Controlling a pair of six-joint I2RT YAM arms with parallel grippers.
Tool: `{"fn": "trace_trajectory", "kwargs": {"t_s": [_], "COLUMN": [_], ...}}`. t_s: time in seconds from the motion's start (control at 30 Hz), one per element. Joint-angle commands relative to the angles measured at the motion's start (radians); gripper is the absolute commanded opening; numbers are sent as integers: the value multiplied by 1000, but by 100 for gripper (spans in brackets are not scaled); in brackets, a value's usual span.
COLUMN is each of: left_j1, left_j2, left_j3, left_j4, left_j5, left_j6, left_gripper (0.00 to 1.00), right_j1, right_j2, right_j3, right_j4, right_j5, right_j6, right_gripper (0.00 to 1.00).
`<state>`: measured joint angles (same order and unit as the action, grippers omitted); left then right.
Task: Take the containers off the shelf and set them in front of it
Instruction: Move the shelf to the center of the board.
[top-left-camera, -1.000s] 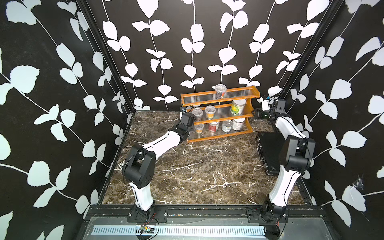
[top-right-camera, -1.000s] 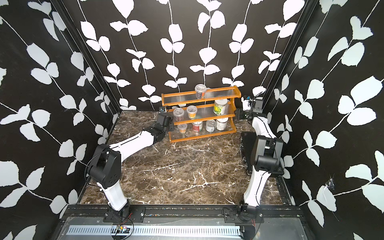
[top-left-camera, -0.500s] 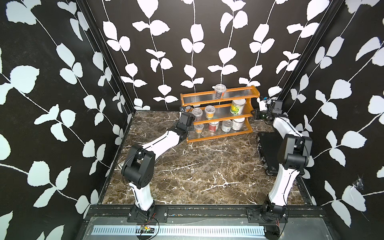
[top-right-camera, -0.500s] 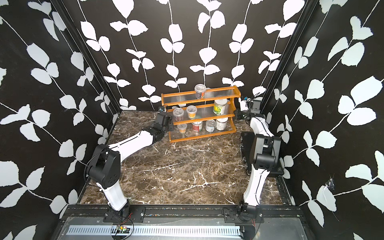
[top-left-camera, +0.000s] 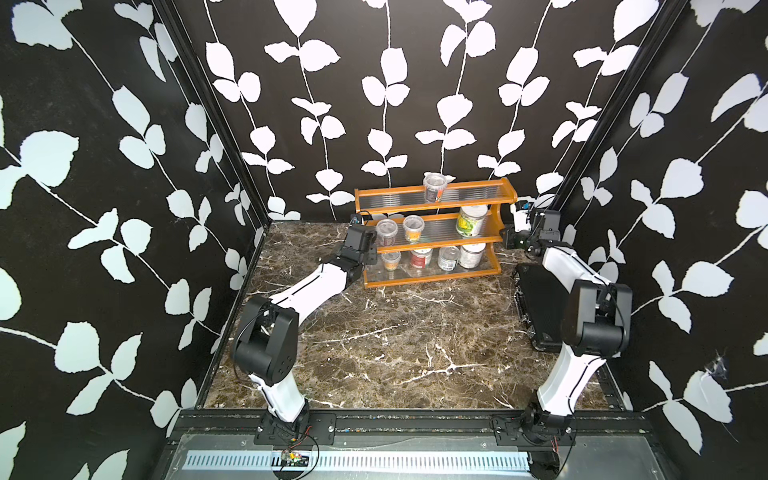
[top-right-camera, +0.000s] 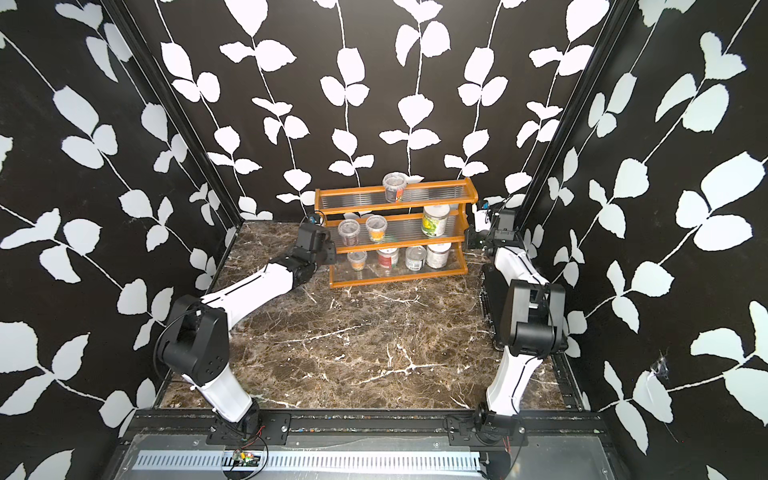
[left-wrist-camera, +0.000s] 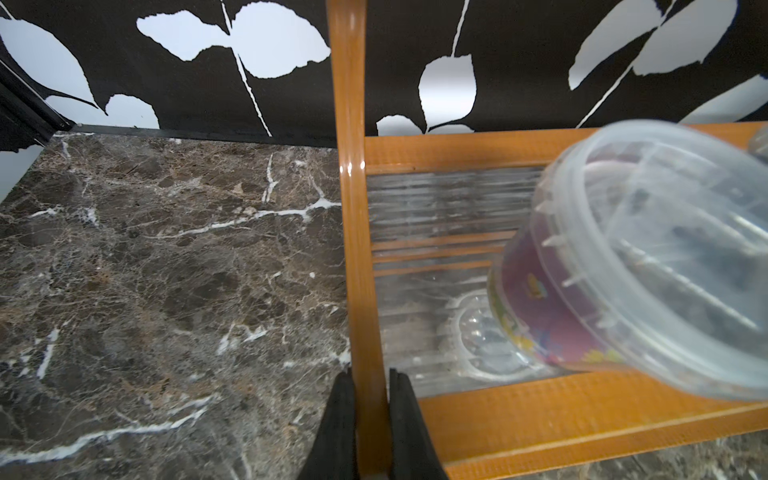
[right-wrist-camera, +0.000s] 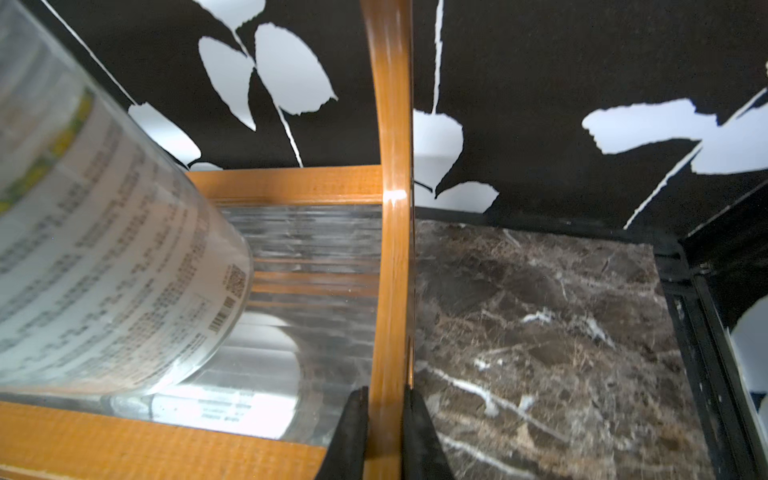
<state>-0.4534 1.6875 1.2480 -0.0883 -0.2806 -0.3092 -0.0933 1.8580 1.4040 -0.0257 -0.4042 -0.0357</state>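
**All eight containers sit on my shelf**

The orange-brown three-tier shelf (top-left-camera: 432, 279) stands at the back of the desk (top-left-camera: 415, 332). My left tool (left-wrist-camera: 371, 376) and right tool (right-wrist-camera: 384, 392) pinch its end posts. All the containers stand upright.
- **Top:** a dark-filled cup (top-left-camera: 434, 188).
- **Middle:** a purple-labelled cup (top-left-camera: 386, 232), an orange-labelled cup (top-left-camera: 413, 228) and a green-labelled jar (top-left-camera: 471, 220).
- **Bottom:** a small orange cup (top-left-camera: 390, 260), a red can (top-left-camera: 420, 257), a white-labelled can (top-left-camera: 449, 257) and a white-lidded jar (top-left-camera: 471, 254).

One three-tier shelf (top-left-camera: 432, 279) stands at the far edge of the worktop (top-left-camera: 395, 332). On it are eight containers: four clear lidded cups (top-left-camera: 434, 189) (top-left-camera: 386, 232) (top-left-camera: 413, 228) (top-left-camera: 391, 260), two labelled cans (top-left-camera: 420, 257) (top-left-camera: 449, 258), two larger jars (top-left-camera: 471, 220) (top-left-camera: 471, 254). One flat black case (top-left-camera: 538, 307) lies along the worktop's right edge. Two robot arms (top-left-camera: 316, 286) (top-left-camera: 565, 266), one based at each near corner
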Motion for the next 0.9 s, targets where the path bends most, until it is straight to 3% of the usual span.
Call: {"fn": "trace_trajectory", "kwargs": {"t_s": [0.0, 0.57, 0.87], "left_j1": [33, 231, 281], "left_j2": [-86, -188, -214], "left_j3": [-45, -166, -209], "left_j4": [-41, -16, -1], "left_j5": [130, 363, 412], "left_j6": [134, 275, 295], "left_gripper": [0, 0, 0], "right_j1": [35, 245, 287], "right_j2": [-120, -446, -424], "right_j3": [-121, -481, -491], "right_j4": [73, 159, 211], "right_j5": [-50, 203, 213], "right_j6": [17, 131, 148], "right_gripper": [8, 10, 12]}}
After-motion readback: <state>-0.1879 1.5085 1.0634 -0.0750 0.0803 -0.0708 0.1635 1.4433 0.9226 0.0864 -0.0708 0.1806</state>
